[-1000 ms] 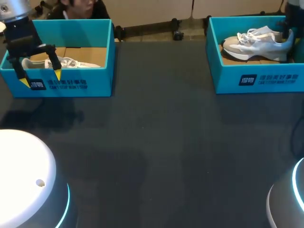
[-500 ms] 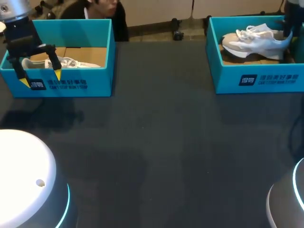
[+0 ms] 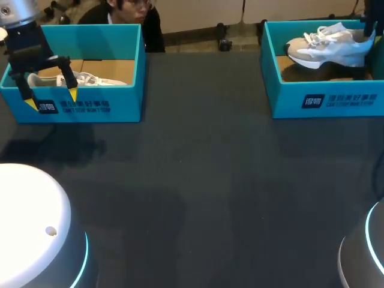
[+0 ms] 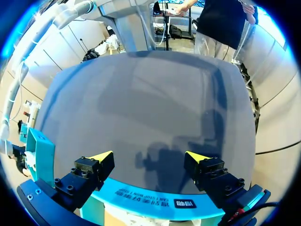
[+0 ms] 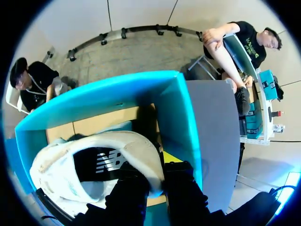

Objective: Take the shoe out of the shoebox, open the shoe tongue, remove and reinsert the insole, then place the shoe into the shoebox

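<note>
A white and grey shoe (image 3: 327, 48) hangs tilted above the floor of the right teal shoebox (image 3: 324, 99), heel toward the view's right edge. My right gripper (image 3: 368, 37) holds it there. In the right wrist view this gripper (image 5: 159, 175) is shut on the heel collar of the shoe (image 5: 89, 165), with the shoebox wall (image 5: 181, 117) just beyond it. My left gripper (image 3: 51, 99) hangs open over the front wall of the left shoebox (image 3: 90, 108), which holds another white shoe (image 3: 84, 79). The left wrist view shows the left gripper (image 4: 149, 157) open above that shoebox's rim (image 4: 155, 201).
Dark table (image 3: 204, 180) stretches between the two boxes. The white joints of my arms show at the near left (image 3: 30, 222) and near right (image 3: 366, 252) corners.
My right gripper has shut on the shoe's heel and lifted it; the shoe has risen off the box floor. The left arm has not moved.
</note>
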Tool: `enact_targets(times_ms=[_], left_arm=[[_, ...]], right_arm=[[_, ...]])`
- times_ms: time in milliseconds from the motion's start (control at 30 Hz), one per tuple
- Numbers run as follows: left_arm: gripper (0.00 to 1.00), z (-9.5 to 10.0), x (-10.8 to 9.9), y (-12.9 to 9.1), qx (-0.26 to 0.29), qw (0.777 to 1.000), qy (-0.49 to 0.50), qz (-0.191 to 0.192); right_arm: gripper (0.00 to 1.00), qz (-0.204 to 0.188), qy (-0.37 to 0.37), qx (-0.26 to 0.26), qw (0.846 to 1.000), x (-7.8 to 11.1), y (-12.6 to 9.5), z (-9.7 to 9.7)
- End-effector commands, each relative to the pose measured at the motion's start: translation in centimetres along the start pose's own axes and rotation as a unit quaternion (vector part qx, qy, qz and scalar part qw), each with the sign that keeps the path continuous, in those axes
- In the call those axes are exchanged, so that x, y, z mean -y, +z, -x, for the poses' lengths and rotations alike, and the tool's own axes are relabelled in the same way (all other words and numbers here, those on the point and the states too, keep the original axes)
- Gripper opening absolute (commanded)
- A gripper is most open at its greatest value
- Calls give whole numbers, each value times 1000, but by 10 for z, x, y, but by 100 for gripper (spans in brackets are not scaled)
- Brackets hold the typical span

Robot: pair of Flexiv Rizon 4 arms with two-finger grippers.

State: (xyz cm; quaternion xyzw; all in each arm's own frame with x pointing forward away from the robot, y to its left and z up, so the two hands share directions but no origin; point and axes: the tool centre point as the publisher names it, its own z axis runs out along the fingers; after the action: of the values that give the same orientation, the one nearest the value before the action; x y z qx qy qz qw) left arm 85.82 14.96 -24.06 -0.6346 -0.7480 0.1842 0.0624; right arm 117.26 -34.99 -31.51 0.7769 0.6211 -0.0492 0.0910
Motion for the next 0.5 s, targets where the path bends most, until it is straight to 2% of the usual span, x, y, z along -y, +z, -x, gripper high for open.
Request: enact_targets(times_ms=[33,200,500], left_arm=[[100,-1,1,1,0,1000,0,2],[100,-1,1,1,0,1000,0,2],[100,-1,1,1,0,1000,0,2]], right_arm=[[0,19,0,4,1000,17,-32,-1],[0,33,-14,14,999,21,-53,-1],[0,39,-16,29,999,42,-91,0]])
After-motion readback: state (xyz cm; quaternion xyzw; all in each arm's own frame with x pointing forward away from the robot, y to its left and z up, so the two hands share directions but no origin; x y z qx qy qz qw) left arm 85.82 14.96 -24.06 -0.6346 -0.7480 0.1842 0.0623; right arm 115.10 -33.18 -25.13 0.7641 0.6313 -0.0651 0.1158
